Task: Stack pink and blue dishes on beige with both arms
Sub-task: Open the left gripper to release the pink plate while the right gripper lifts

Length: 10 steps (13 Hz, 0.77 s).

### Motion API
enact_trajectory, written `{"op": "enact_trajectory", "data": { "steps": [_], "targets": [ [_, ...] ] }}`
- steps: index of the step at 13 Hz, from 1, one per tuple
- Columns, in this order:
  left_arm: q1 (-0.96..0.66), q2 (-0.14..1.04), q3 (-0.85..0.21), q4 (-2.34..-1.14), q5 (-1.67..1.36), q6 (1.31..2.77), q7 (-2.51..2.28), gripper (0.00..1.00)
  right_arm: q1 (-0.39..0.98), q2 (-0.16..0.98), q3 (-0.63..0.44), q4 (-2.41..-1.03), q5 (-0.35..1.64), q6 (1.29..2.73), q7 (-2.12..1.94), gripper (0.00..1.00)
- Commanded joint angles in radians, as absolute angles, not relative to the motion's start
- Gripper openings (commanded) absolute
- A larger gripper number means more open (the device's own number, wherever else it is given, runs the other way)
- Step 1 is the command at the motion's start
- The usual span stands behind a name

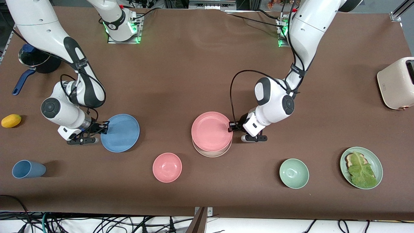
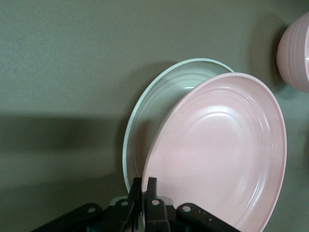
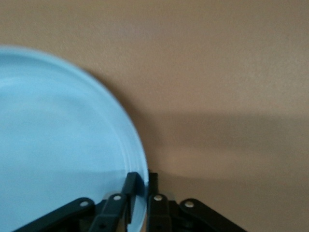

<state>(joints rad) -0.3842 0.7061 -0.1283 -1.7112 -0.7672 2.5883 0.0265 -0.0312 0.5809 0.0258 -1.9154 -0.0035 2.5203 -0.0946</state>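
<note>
Two hands at rims: left hand (image 1: pixel 231 127) pinches pink plate (image 1: pixel 211 131), right hand (image 1: pixel 104 127) closing on blue plate (image 1: pixel 121 132).

Brown table (image 1: pixel 200 71); beige plate (image 1: pixel 212 152), pink bowl (image 1: pixel 167 167), green bowl (image 1: pixel 294 173), blue cup (image 1: pixel 28 169), lemon (image 1: pixel 11 120), toaster (image 1: pixel 397 83)

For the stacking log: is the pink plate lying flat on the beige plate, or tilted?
Tilted. The left gripper pinches the pink plate's rim, holding that edge above the beige plate.

Even overhead light is casting soft shadows beside the arms; blue plate (image 3: pixel 63 145) is blurring in right wrist view.
</note>
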Motion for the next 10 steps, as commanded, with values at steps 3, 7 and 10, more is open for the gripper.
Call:
{"op": "enact_trajectory", "data": {
  "steps": [3, 7, 10],
  "targets": [
    [-0.402, 0.755, -0.104, -1.645, -0.79, 2.595, 0.012, 0.0, -0.041, 0.571, 0.037, -1.916, -0.006, 2.519, -0.104, 0.0],
    [-0.402, 0.768, -0.095, -1.631, -0.792, 2.595, 0.017, 0.3, -0.041, 0.558, 0.044, -1.752, 0.011, 2.26, -0.109, 0.0],
    [-0.403, 0.779, -0.095, -1.62, -0.792, 2.595, 0.012, 0.7, -0.035, 0.56, 0.072, -1.594, 0.012, 2.09, -0.114, 0.0]
  ]
}}
